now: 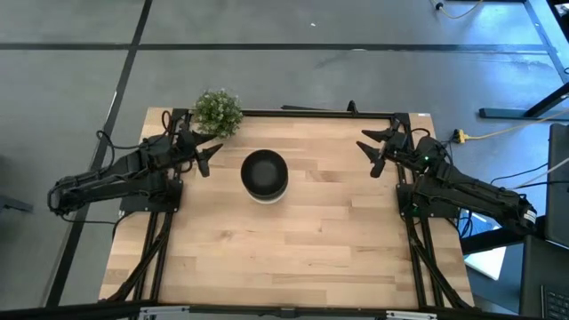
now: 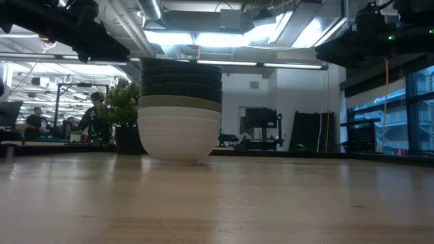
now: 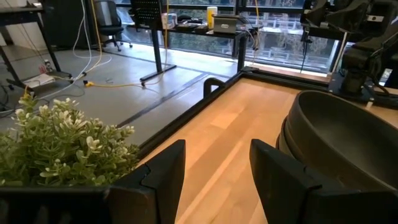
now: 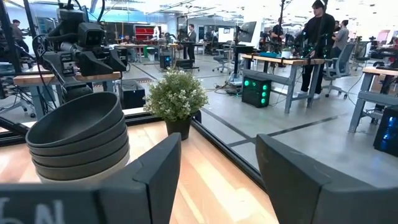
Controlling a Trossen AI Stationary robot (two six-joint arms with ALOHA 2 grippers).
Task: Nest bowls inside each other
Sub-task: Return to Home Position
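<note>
The left fingers (image 3: 163, 177) stand partly open with nothing between them, at the far left of the counter (image 1: 293, 249), just beside the plant (image 1: 218, 111). The right fingers (image 4: 160, 171) are also partly open and empty, at the far right. Between the two, apart from both, the bowls (image 1: 264, 174) sit in one stack near the middle of the counter. White ones are at the bottom, a grey-olive one is above them, and black ones are on top.

The nesting looks finished to me, so the danger lies only in pulling the arms back. The stack is tall. If an arm swings low across the middle, it can hit the upper black bowls and push them off or tip the whole stack. The left arm is the closer risk for the plant, because a small turn to the far side can brush its leaves or knock over its pot.

On the body of the right gripper there is pale lettering, cut off by the edge of the view, and only an "N" can be read. I find no brand on the bowls or the pot.
</note>
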